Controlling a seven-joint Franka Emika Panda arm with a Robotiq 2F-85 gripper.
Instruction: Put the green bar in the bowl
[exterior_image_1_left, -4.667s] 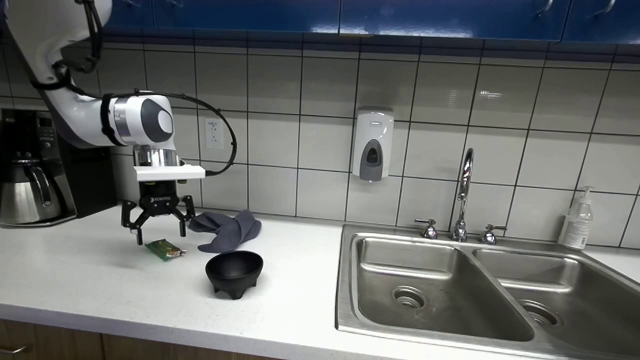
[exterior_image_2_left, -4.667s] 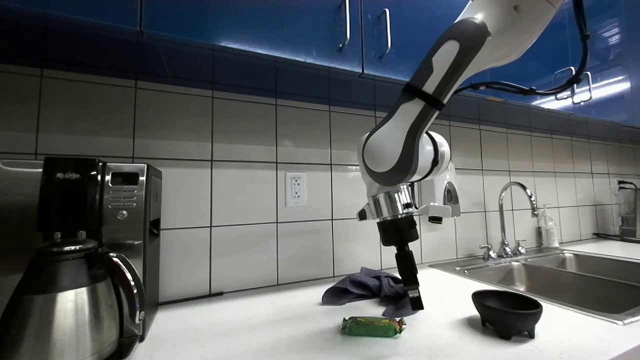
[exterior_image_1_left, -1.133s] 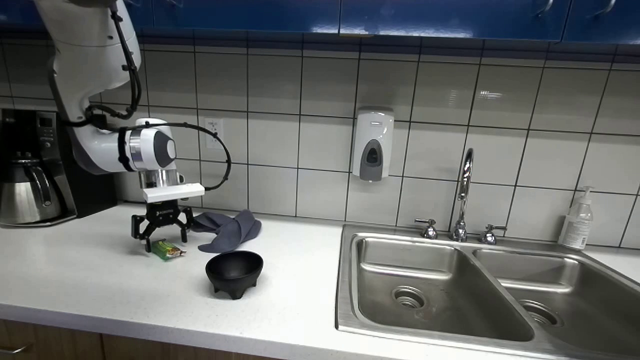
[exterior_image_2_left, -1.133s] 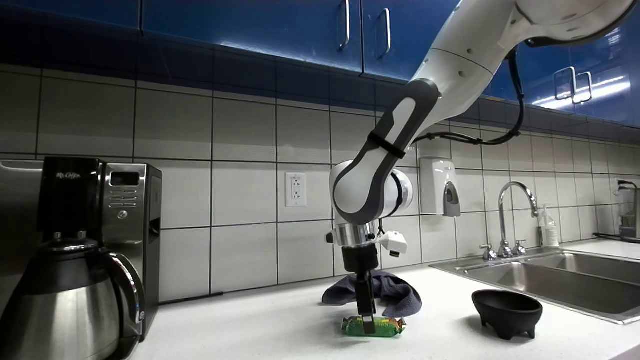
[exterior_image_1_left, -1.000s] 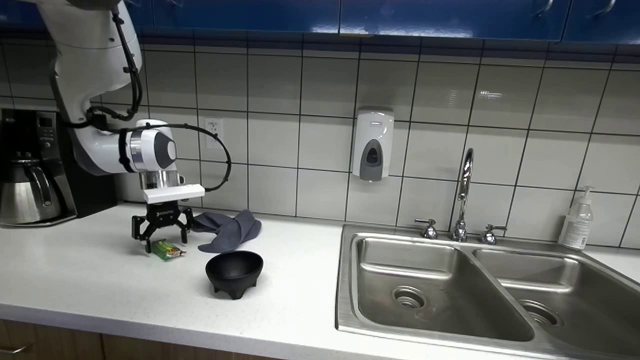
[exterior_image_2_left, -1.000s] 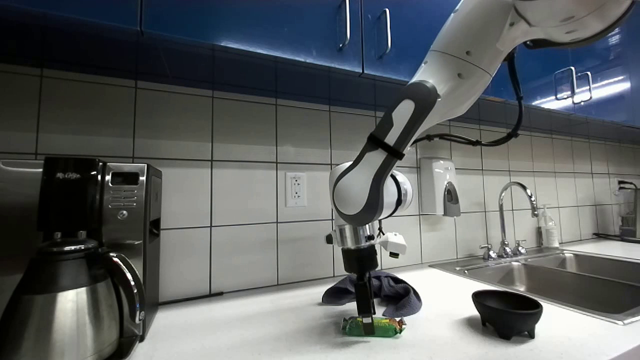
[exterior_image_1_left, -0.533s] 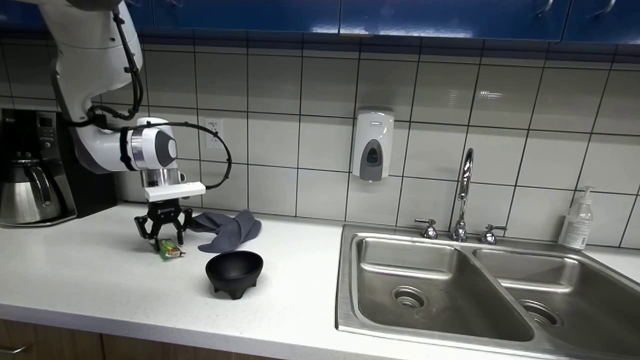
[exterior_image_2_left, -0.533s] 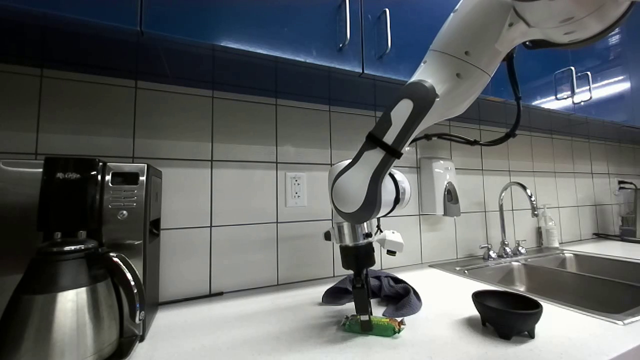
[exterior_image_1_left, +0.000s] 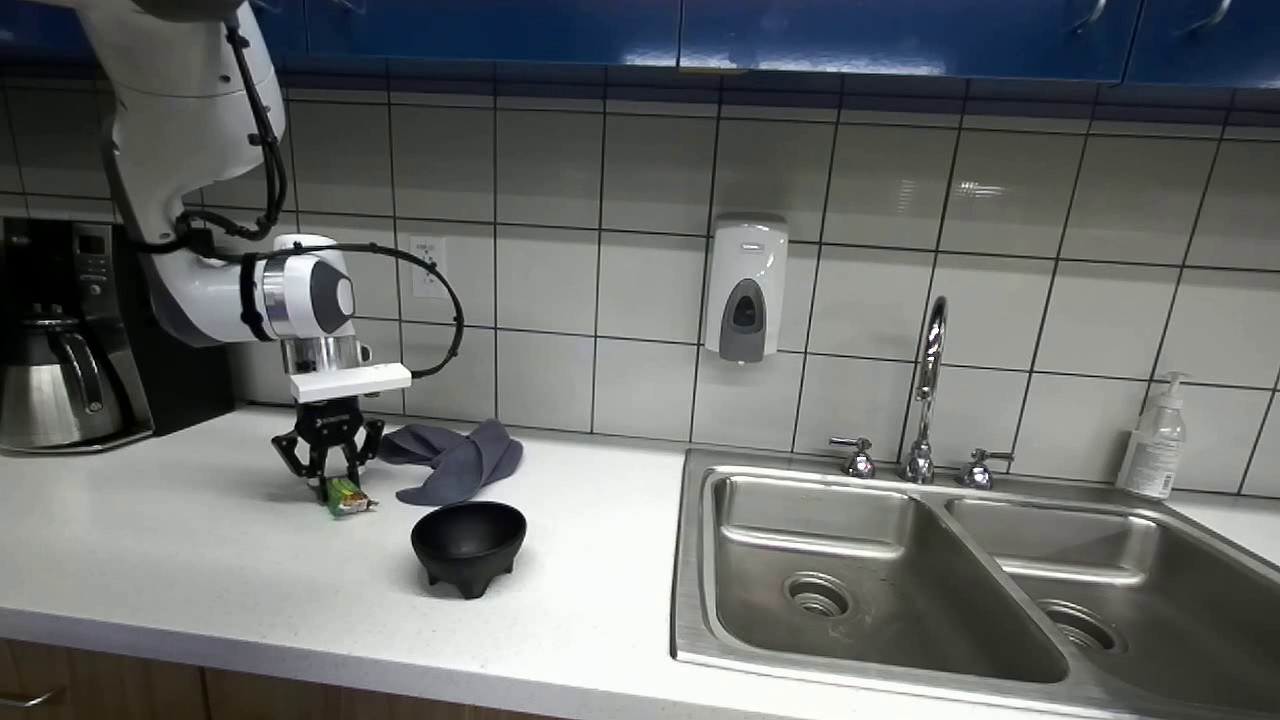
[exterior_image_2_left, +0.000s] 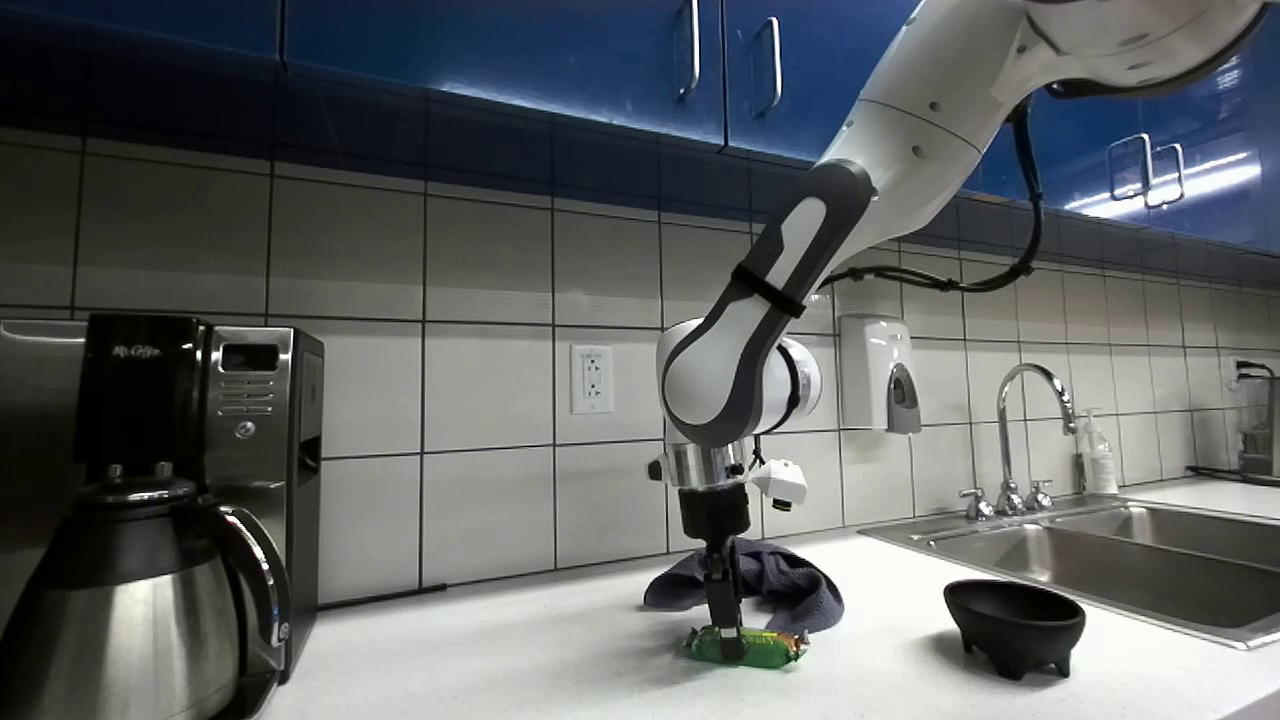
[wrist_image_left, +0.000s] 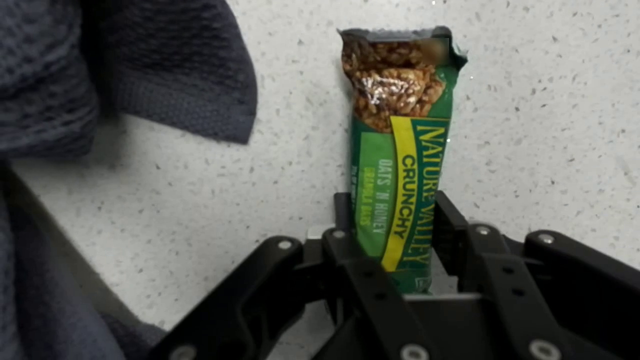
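Counter (exterior_image_1_left: 180, 560): we saw fingers (wrist_image_left: 450, 230) pinching bar (wrist_image_left: 395, 175), bowl (exterior_image_1_left: 468, 550) apart; grasp seemed done, carry and drop were pending.

1. Green bar (wrist_image_left: 395, 165): wrapped; yellow band, lettering "NATURE VALLEY CRUNCHY", brown granola picture at one end.
2. Green bar, pose: gripped across its width, printed face up, roughly level; still on the counter (exterior_image_1_left: 200, 560).
3. Bowl (exterior_image_2_left: 1015, 642): black, upright on short feet on the counter, near the bar, apart from it.
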